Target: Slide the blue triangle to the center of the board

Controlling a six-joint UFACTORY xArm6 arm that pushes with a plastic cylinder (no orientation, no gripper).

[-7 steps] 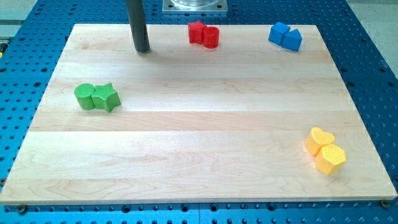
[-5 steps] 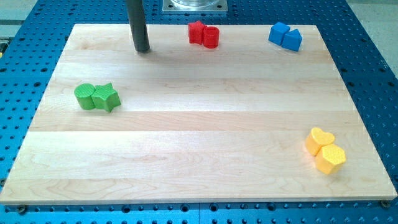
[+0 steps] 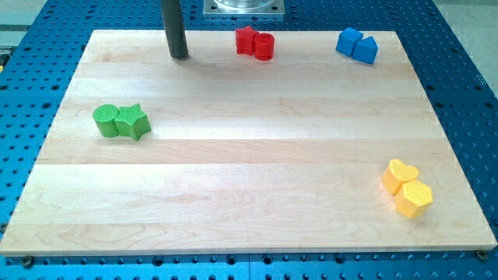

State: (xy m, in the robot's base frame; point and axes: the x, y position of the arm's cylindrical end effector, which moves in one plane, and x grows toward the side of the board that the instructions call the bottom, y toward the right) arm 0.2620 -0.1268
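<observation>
The blue triangle (image 3: 366, 50) lies near the board's top right corner, touching a blue cube (image 3: 348, 40) on its left. My tip (image 3: 179, 55) rests on the wooden board (image 3: 249, 155) near the top edge, left of centre. It is far to the left of the blue triangle, with the red blocks between them.
A red star-like block (image 3: 246, 40) and a red cylinder (image 3: 264, 47) touch at the top centre. A green rounded block (image 3: 106, 120) and green star (image 3: 135, 120) sit at the left. A yellow heart (image 3: 400, 174) and yellow hexagon (image 3: 414, 197) sit at the bottom right.
My tip has moved slightly toward the view's top. No block has moved.
</observation>
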